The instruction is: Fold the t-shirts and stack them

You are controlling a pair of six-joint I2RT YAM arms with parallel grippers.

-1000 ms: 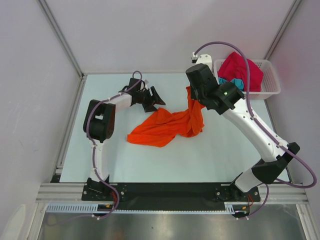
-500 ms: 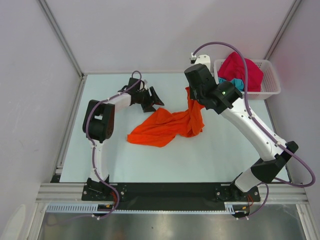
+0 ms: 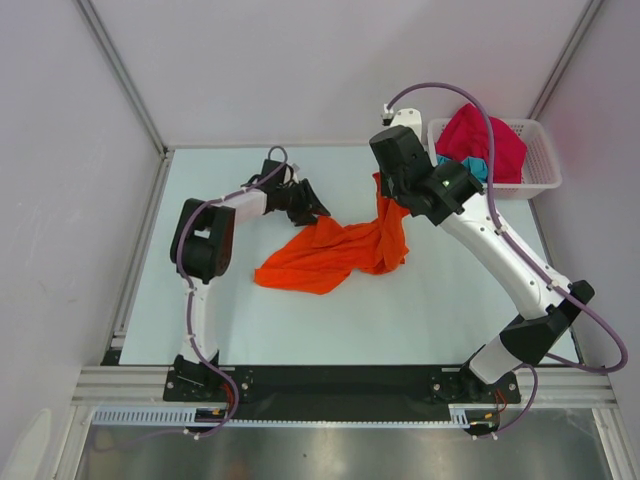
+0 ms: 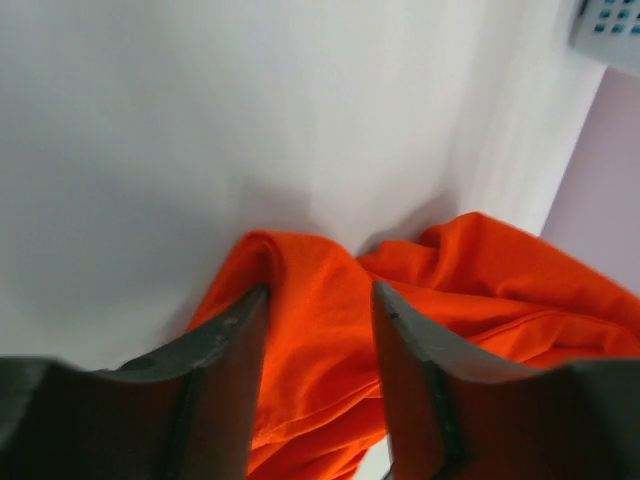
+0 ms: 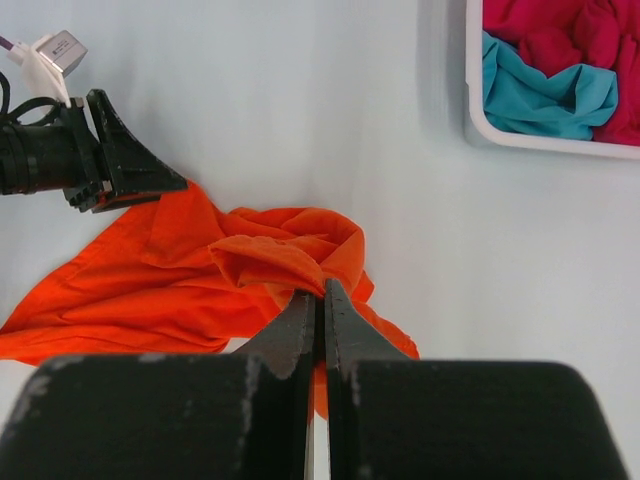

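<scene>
At mid-table the right gripper [image 5: 320, 300] pinches the crumpled bright orange cloth t-shirt [image 3: 330, 255]; the left gripper [image 4: 318, 295] has parted jaws straddling its edge: spreading stage, next they likely must close

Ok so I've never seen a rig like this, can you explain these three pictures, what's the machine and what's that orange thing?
Two robot arms are bolted to the near edge of a table. The wide picture looks down from above and behind them; the other two come from a camera on each wrist, so the dark prongs are each arm's own claw. An orange shirt lies crumpled on the table. The right claw is shut, pinching a fold of it. The left claw is open, its fingers either side of the shirt's edge. A basket at the far right holds a pink shirt and a teal shirt.
</scene>
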